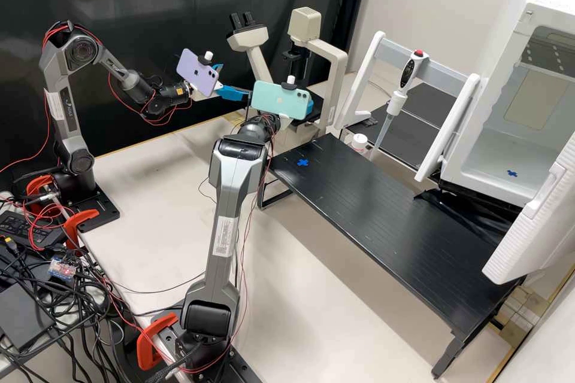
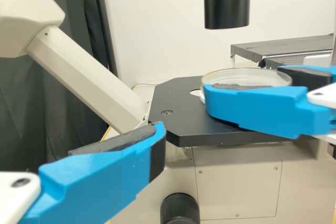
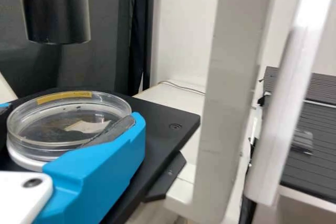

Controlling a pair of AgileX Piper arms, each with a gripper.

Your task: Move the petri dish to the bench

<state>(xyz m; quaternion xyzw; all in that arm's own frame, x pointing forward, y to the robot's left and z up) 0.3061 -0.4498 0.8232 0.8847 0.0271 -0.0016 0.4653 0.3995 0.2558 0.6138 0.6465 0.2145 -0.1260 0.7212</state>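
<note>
Got petri dish (image 3: 68, 123) clasped between blue fingers of right gripper (image 2: 243, 83), at black microscope stage (image 2: 176, 102); can't tell if lifted clear of it. Probably at the taking-off step, placing not done. Raise straight up first, just enough to clear stage edge, keeping well under dark cylinder (image 2: 227, 3) overhead. Squeeze lightly: thin clear plastic, likely to flex or pop the lid if pinched hard. Hold level, then draw out sideways, minding pale microscope column (image 3: 231, 77) just beside. Leave left gripper (image 1: 236, 79) back, with fingers spread wide, so as not to knock the dish. Likely set down on black slatted bench (image 1: 383, 209), maybe at blue cross (image 1: 302, 162); lower flat, touch down, then let go evenly. For containers: see-through round dish, orange-yellow strip on the rim, white ring underneath, pale patch showing through; can't tell if contents or reflection. Also white cup (image 1: 359, 142) behind bench, contents unreadable, and open white chamber (image 1: 497, 149) with perforated shelf up top and second blue cross (image 1: 512, 173) on floor.
</note>
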